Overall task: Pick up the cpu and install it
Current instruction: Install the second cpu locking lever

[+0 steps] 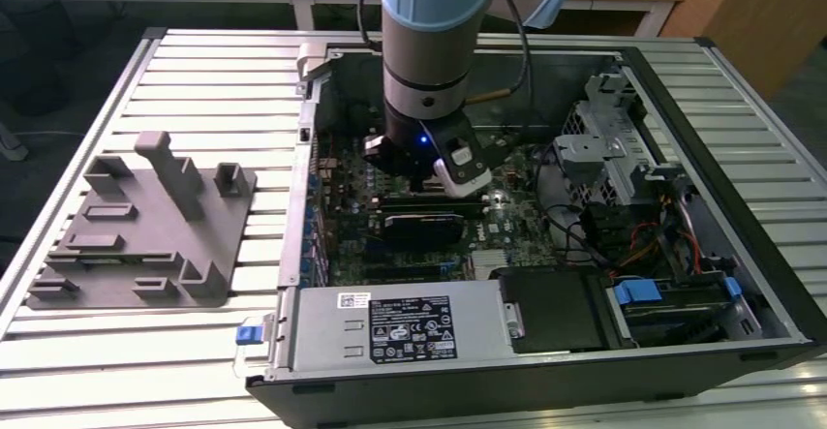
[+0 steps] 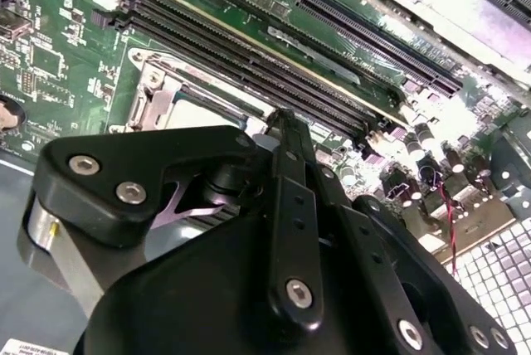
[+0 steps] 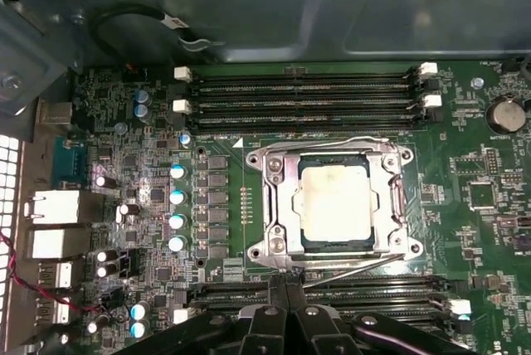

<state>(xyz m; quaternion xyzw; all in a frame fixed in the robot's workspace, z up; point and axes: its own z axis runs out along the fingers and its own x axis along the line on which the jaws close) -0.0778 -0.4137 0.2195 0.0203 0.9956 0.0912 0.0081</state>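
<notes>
Silver-white metal catches our eye first: the cpu (image 3: 335, 206) lies flat inside the socket (image 3: 278, 206) on the green motherboard (image 3: 489, 230) in the first wrist view, its metal frame around it, memory slots (image 3: 303, 94) running alongside. We see the gripper (image 3: 286, 289) just beside the socket's edge, its fingers (image 2: 286, 148) pressed together with nothing between them. In the exterior view the arm (image 1: 433, 51) reaches down into the open computer case (image 1: 723, 148), and a grey tray (image 1: 142, 235) sits well apart on the slatted table (image 1: 77, 371).
</notes>
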